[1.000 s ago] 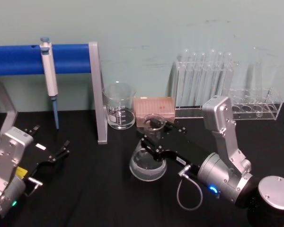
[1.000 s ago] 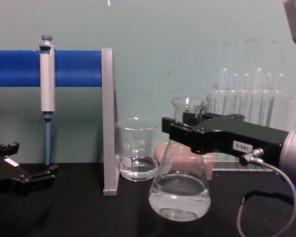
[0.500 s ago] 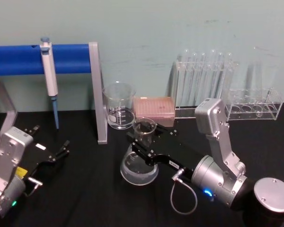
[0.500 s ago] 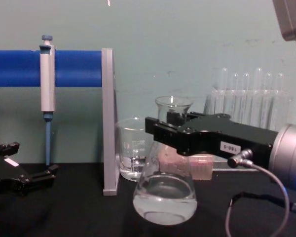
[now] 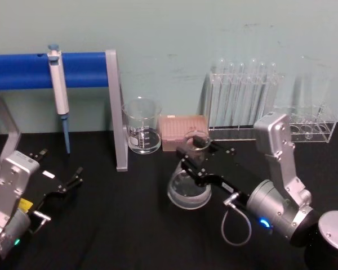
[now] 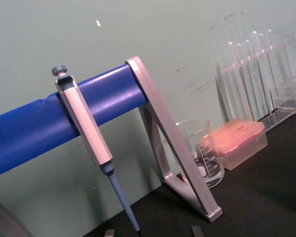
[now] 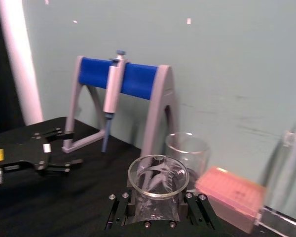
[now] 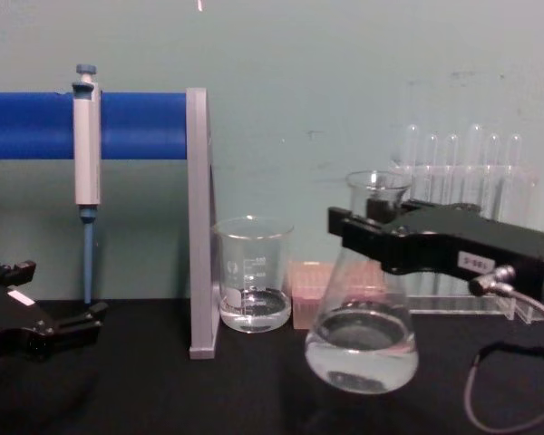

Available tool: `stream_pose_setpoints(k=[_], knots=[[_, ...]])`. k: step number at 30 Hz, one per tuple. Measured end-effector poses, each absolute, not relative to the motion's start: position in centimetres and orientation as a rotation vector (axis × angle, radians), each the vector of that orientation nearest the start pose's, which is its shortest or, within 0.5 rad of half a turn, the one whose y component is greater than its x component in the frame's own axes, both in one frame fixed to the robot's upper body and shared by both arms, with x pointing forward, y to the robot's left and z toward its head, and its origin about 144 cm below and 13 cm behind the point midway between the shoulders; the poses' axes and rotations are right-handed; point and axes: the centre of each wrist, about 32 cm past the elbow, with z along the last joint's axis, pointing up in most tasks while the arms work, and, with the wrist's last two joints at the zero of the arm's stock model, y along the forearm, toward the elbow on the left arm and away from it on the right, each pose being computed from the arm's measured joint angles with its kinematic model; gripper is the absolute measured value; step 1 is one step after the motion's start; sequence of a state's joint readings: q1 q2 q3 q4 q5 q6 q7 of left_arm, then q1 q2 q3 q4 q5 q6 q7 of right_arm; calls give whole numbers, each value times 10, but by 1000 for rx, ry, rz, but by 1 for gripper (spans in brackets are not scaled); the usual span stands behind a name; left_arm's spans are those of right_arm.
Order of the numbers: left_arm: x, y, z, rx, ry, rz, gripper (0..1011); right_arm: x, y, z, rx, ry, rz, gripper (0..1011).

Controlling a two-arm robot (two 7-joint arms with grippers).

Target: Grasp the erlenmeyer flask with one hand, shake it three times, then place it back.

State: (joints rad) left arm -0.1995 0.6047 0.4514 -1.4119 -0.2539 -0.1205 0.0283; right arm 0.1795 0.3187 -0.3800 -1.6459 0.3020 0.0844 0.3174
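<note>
The erlenmeyer flask [image 5: 187,191] is clear glass with a little clear liquid in its wide base. It hangs slightly above the black table, right of the middle. My right gripper [image 5: 195,153] is shut on the flask's neck just under the rim. The chest view shows the flask [image 8: 361,352] upright in the black right gripper [image 8: 374,232]. In the right wrist view, the flask's rim [image 7: 158,176] sits between the fingers [image 7: 119,211]. My left gripper [image 5: 69,181] rests open at the table's left side, holding nothing.
A glass beaker [image 5: 142,127] stands behind and left of the flask, next to a pink tip box [image 5: 183,127]. A blue-barred grey stand [image 5: 116,112] holds a pipette [image 5: 57,84] at the left. Test tube racks [image 5: 242,98] line the back right.
The right gripper swung the flask left half a second ago. It has now swung it back right, past where it was a second ago, and slightly higher. The left arm has not moved.
</note>
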Motion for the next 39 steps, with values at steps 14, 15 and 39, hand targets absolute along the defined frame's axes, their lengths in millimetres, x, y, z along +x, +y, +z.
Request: stream_pose_setpoints(k=[14, 15, 39], knots=[[489, 310, 1140, 304, -285, 1248, 1001, 487, -222, 1200, -25, -86, -1012, 451], [489, 310, 1140, 304, -285, 1248, 1001, 487, -223, 1200, -26, -86, -1017, 451], [489, 310, 1140, 304, -285, 1248, 1001, 486, -243, 1199, -40, -87, -1149, 451]])
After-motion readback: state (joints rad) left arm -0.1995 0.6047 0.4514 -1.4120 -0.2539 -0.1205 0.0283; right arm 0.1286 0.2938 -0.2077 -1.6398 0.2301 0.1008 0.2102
